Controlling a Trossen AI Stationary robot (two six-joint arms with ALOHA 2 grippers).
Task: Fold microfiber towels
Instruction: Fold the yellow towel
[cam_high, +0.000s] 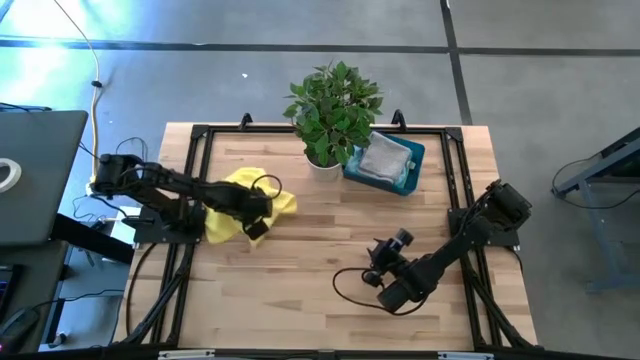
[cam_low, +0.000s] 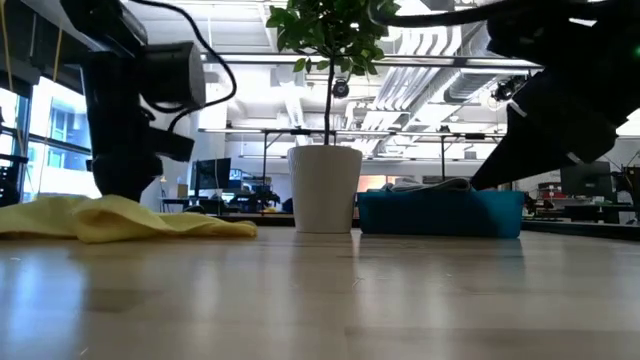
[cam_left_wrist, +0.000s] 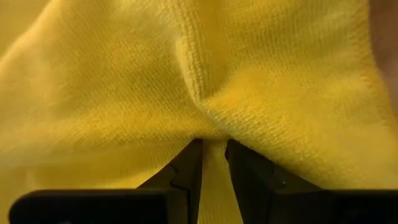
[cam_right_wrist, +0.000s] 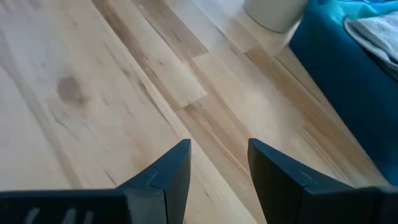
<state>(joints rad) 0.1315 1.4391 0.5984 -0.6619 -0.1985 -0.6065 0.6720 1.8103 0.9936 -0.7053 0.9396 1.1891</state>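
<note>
Yellow towel (cam_left_wrist: 186, 81) at the frame's left is pinched by the left claw (cam_left_wrist: 213, 163); right claw (cam_right_wrist: 217, 163) gapes, lower right.

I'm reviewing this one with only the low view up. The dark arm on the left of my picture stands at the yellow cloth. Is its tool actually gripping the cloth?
Observer: Yes. The left wrist view shows the left tool shut on a pinched ridge of the yellow towel.
Operator: Where does that towel sit on the table?
Observer: From above, it lies crumpled on the table's left part, not yet folded flat.
Operator: And the other arm, overhead on my right?
Observer: The right tool is open and empty above bare wood, the teal bin ahead of it.
Operator: What's in the bin?
Observer: A grey towel.
</note>
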